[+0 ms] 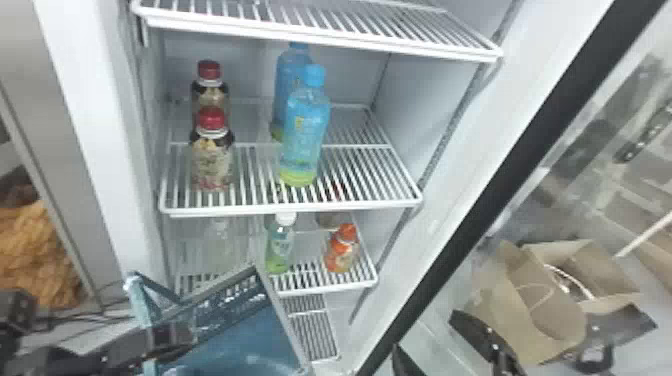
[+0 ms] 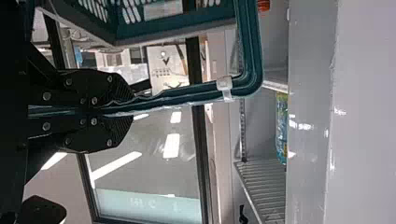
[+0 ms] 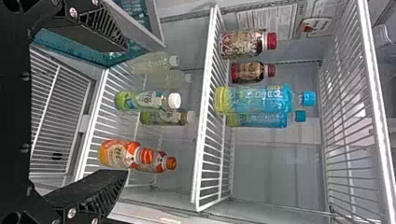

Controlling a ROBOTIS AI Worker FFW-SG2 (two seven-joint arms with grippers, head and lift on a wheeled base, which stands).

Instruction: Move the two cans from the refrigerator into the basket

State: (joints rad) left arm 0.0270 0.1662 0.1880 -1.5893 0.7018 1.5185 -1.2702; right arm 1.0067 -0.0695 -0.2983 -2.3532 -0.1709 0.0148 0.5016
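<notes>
1. Left gripper (image 1: 172, 340): jaws closed on the teal handle (image 2: 173, 94) of the basket (image 1: 257, 325).
2. Basket: at the left front of the open refrigerator (image 1: 95, 125), slanted in the head view.
3. Right gripper (image 1: 432, 338): jaws spread wide, nothing between them, facing the shelves from the right side.
4. Items on the shelves are bottles, all upright in the refrigerator.
5. Middle shelf (image 1: 295, 206): two red-capped bottles (image 1: 212, 155) on the left, one behind the other; two blue bottles (image 1: 305, 135) right of them, also front and back.
6. Lower shelf (image 1: 325, 288): two orange bottles (image 3: 119, 155) on the right, front and back; two green bottles (image 3: 140, 100) left of them; two pale bottles (image 3: 152, 63) farther left, near the basket.
7. Orange bottles sit beyond the right jaws, apart from them. Exact gap: can't tell.
8. Glass door (image 1: 480, 220) stands open on the right. Brown paper bag (image 1: 545, 310) shows in its glass area; behind it or reflected, can't tell.
</notes>
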